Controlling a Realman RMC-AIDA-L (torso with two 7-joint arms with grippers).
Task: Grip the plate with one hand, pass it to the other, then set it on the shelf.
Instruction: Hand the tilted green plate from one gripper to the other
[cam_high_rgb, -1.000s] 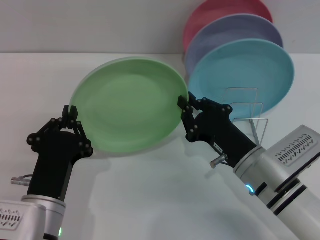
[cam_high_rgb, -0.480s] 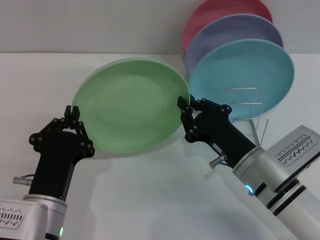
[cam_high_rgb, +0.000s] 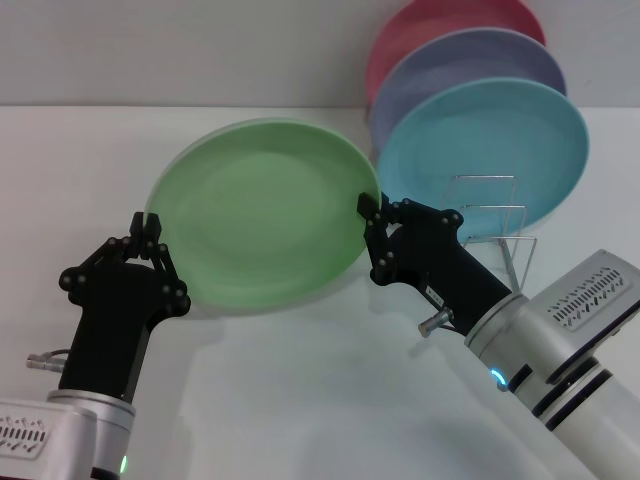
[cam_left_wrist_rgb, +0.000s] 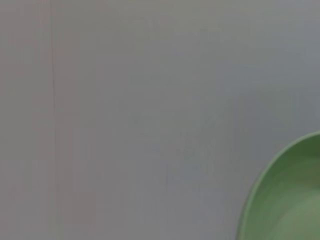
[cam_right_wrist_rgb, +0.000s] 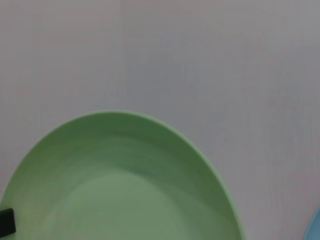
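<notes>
Two matte black linkage pincers, left (cam_high_rgb: 152, 224) and right (cam_high_rgb: 368, 212), studded with round pivot screws. Behind each, a black tapered wrist running into a silver-white forearm with slotted vents and black rings. Small glowing lights, bluish right, green left. Possibly a grey cable beside the left wrist.

smooth matte plastic plate (cam_high_rgb: 262, 212); thin wire shelf (cam_high_rgb: 497, 222).

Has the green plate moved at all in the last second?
Yes. The green plate has drifted slightly right, toward the blue plate, carried between the left gripper and right gripper.
</notes>
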